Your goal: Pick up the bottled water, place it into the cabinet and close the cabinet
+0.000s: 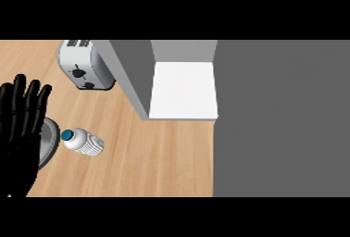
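Head view, looking steeply down on a wooden counter (164, 157). The left hand (19, 134) stands at the view's left edge, fingers straight, spread wide and pointing up the frame; it holds nothing and touches none of the task's things. The right hand does not appear.

The water bottle (83, 141) stands upright on the counter, just beside the left hand, to the right of its palm and clear of the fingers. Its teal cap (67, 135) points up; its white, labelled body shows below it to the lower right.

A grey round plate (46, 141) lies partly under and behind the hand, only its right rim showing between the palm and the bottle. The bottle's cap sits close to this rim; whether the two touch cannot be told.

Beyond the fingertips, up and to the right, stands a silver toaster (85, 65), its slots at the top and dark knobs on its side.

Farther right of the hand, past the bottle, is the cabinet (183, 90): it stands open, with a grey side wall (130, 78) facing the toaster and a white inner floor showing. The bottle is outside it, well apart, on the counter below and to the left of the opening. A broad dark grey panel (280, 120) fills the right of the view, adjoining the cabinet's right edge.
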You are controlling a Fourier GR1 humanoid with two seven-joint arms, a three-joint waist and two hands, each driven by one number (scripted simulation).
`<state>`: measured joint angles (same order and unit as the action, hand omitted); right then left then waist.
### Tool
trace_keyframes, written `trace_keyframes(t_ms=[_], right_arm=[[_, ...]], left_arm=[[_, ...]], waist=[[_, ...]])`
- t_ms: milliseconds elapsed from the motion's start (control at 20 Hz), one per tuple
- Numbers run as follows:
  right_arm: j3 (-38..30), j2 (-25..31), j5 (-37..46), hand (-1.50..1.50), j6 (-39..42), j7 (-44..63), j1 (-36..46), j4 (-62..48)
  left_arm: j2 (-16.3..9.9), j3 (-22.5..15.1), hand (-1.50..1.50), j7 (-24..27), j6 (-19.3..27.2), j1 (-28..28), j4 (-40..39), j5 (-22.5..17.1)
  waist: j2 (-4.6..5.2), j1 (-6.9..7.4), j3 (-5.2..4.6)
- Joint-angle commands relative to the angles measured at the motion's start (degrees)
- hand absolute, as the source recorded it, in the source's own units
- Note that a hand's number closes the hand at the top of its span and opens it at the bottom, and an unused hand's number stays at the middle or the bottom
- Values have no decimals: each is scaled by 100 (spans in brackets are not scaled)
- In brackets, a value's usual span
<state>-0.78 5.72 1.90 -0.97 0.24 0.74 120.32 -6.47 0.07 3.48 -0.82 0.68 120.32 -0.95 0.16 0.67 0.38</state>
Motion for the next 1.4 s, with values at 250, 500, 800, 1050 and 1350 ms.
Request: trace_keyframes(t_ms=[250, 500, 800, 1050, 1350], right_arm=[[253, -101, 44, -150, 67, 110, -738, 622], [1049, -38, -536, -150, 683, 642, -1277, 1312], [1476, -116, -238, -150, 490, 1352, -1185, 1882], [2230, -339, 364, -150, 223, 1702, -1468, 2376], [2589, -379, 586, -150, 110, 1755, -1554, 2411]], left_arm=[[-1353, 1224, -150, 487, -2654, 362, -766, -2951], [-1923, 1456, -150, -651, -3324, 610, -1432, -4676], [-2781, 2035, -150, -1380, -3632, 478, -1871, -6212], [-3145, 2451, -150, -1555, -4146, 853, -2265, -6715], [-3083, 2341, -150, -1771, -4178, 590, -2506, -6355]], waist=[[-52, -30, -71], [-63, -87, -50], [-27, -63, -40], [-35, -52, -40], [-29, -95, -40]])
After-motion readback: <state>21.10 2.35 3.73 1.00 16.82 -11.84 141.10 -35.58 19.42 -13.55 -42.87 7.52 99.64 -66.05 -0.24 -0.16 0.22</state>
